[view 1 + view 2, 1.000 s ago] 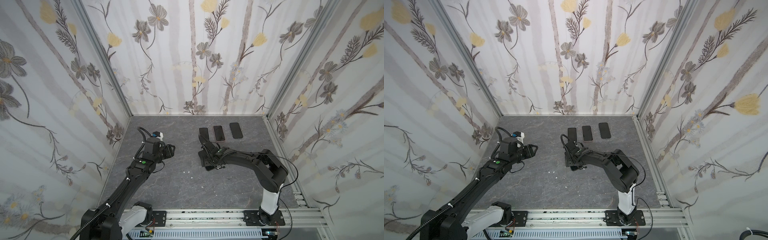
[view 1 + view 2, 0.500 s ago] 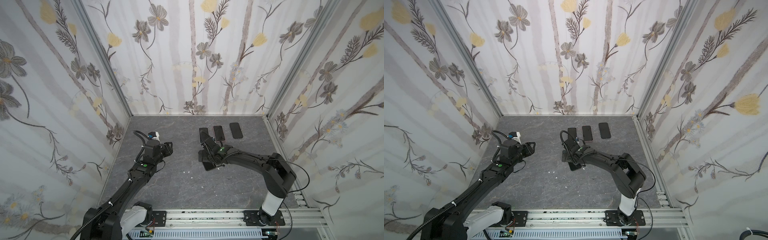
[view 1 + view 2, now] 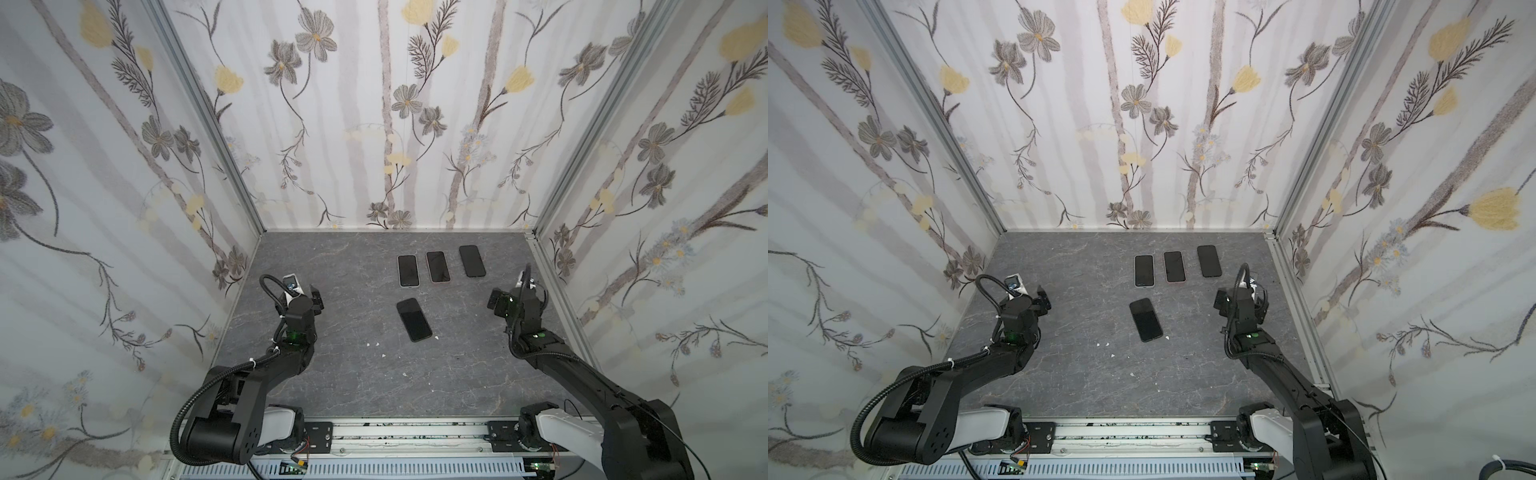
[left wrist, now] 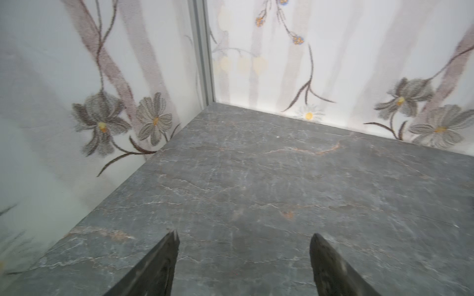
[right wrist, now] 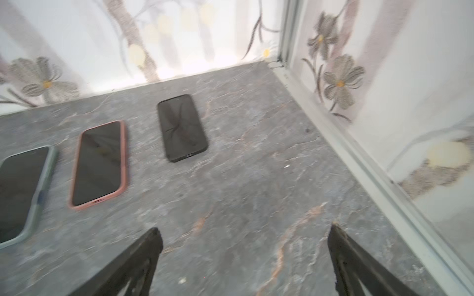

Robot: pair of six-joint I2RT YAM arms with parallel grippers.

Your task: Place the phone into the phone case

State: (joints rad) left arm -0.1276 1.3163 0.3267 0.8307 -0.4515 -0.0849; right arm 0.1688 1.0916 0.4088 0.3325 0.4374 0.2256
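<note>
A dark phone (image 3: 414, 319) (image 3: 1145, 319) lies flat and alone in the middle of the grey table, screen up. A thin dark rim around it looks like the phone case; I cannot tell more from here. My left gripper (image 3: 309, 296) (image 3: 1040, 298) hovers at the left side, far from the phone. In the left wrist view it (image 4: 245, 235) is open over bare table. My right gripper (image 3: 517, 297) (image 3: 1241, 300) hangs at the right side, near the wall. In the right wrist view it (image 5: 245, 228) stands wide open with nothing between its fingers.
Three cased phones lie in a row at the back: one green-rimmed (image 3: 407, 270) (image 5: 20, 192), one pink-rimmed (image 3: 438, 266) (image 5: 100, 164), one black (image 3: 472, 260) (image 5: 182, 126). Small white crumbs (image 3: 376, 344) dot the table. Papered walls close in on three sides.
My right gripper has left the phone in mid-table and drawn back to the right wall, opening wider. The left gripper has opened and swung slightly left and back.
</note>
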